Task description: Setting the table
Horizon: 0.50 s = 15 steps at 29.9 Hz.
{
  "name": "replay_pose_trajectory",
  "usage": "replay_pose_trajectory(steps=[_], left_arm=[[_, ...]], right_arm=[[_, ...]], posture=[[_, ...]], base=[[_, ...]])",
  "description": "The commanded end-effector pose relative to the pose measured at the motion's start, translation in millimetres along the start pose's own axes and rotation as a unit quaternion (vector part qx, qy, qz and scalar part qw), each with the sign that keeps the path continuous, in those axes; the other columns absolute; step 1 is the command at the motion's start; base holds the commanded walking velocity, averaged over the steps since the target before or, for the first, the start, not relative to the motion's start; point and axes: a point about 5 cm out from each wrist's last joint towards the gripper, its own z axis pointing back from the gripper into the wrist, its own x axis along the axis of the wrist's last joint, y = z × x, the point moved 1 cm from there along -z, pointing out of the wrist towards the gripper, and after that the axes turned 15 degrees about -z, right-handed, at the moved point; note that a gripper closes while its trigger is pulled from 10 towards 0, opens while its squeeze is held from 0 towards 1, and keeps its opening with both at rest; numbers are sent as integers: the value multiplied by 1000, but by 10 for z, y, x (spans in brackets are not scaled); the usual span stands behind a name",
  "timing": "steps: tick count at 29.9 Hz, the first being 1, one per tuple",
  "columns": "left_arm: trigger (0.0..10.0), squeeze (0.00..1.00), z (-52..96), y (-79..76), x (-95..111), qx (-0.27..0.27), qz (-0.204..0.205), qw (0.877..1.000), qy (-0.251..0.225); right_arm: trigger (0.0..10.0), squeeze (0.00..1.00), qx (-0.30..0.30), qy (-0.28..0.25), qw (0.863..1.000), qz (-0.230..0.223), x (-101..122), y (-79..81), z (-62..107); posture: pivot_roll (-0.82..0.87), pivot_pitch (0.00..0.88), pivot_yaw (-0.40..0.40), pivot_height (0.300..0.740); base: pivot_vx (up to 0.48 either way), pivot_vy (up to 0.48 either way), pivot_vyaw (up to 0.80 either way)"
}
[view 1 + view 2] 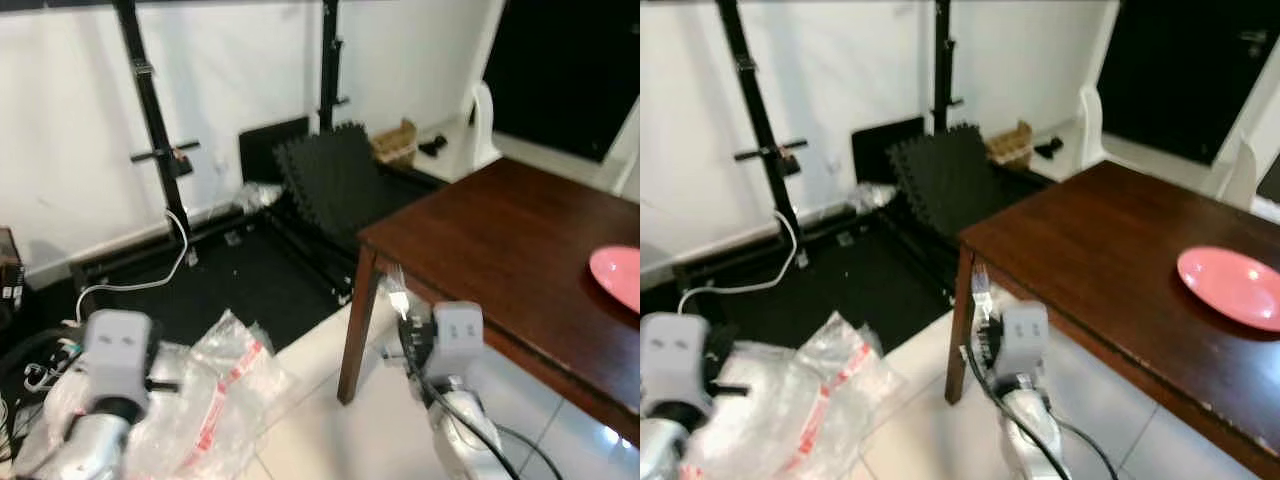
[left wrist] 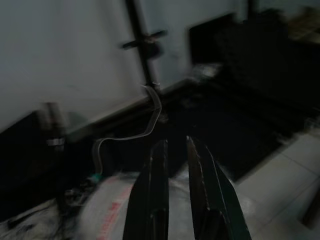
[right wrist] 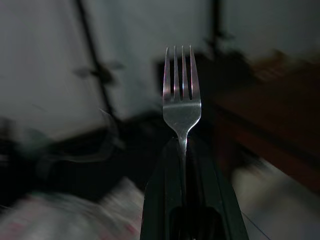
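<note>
Fork: the fork (image 3: 181,95) stands tines-up, its handle clamped between the two fingers of the right end effector (image 3: 182,150), not yet on the tabletop
Right end effector: clenched on the fork, held low in front of the robot, just beside the near corner leg of the tabletop (image 1: 1110,250) and below its edge
Left end effector: the left end effector (image 2: 175,155) holds nothing, fingers nearly together with a narrow gap, out over a crumpled plastic bag (image 1: 225,385) on the floor
Plate: a pink plate (image 1: 1230,285) already lies on the tabletop, toward its right side, well apart from the fork
Done: by my reading, plate placed and fork picked up
Left: fork has to be raised over the edge, carried across and laid beside the plate; no other cutlery or glass can be seen on the wood
</note>
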Motion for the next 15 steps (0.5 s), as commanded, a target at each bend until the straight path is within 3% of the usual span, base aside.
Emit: replay_pose_trajectory(steps=[1, 15], left_arm=[[10000, 0, 32, -9, 32, 0, 6, 1000, 2], [10000, 0, 2, -60, 95, -6, 13, 1000, 5]], right_arm=[[10000, 0, 1, 19, 1000, -8, -61, 4, 34], [10000, 0, 3, 28, 1000, -15, -51, 45, 57]], posture=[[97, 103, 47, 740], [94, 107, 50, 740]], base=[[0, 0, 763], [0, 0, 763]])
